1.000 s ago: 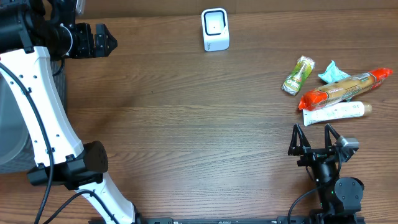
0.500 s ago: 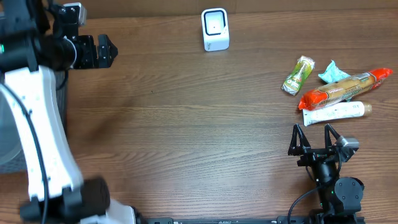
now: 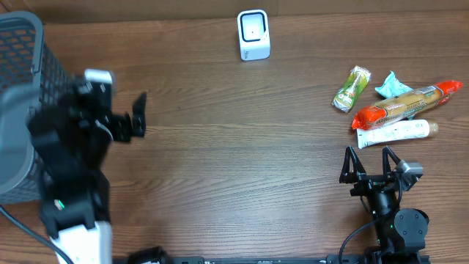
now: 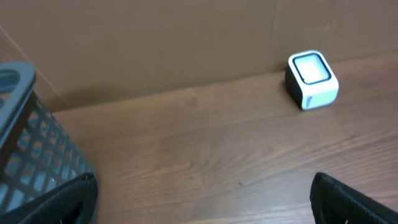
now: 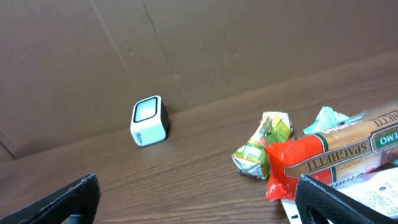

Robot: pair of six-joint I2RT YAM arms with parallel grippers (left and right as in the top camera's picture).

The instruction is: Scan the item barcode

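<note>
We've got a big wooden desk (image 3: 234, 169) here, with a grey mesh basket (image 3: 22, 66) at its left edge. Our left fingers (image 3: 139, 116) hang near that basket, spread wide and holding nothing. The right fingers (image 3: 367, 154) sit by the desk's near right corner, also wide open and empty.

The items are bunched at the right edge, just ahead of the right fingers: spaghetti pack (image 3: 407, 105), white tube (image 3: 396, 132), green packet (image 3: 351, 89). The tube is closest and its long axis runs left-right, across those fingers' reach, so we reckon the right arm takes it. The scanner (image 3: 253, 34) stands mid far edge, well apart from the pile.
</note>
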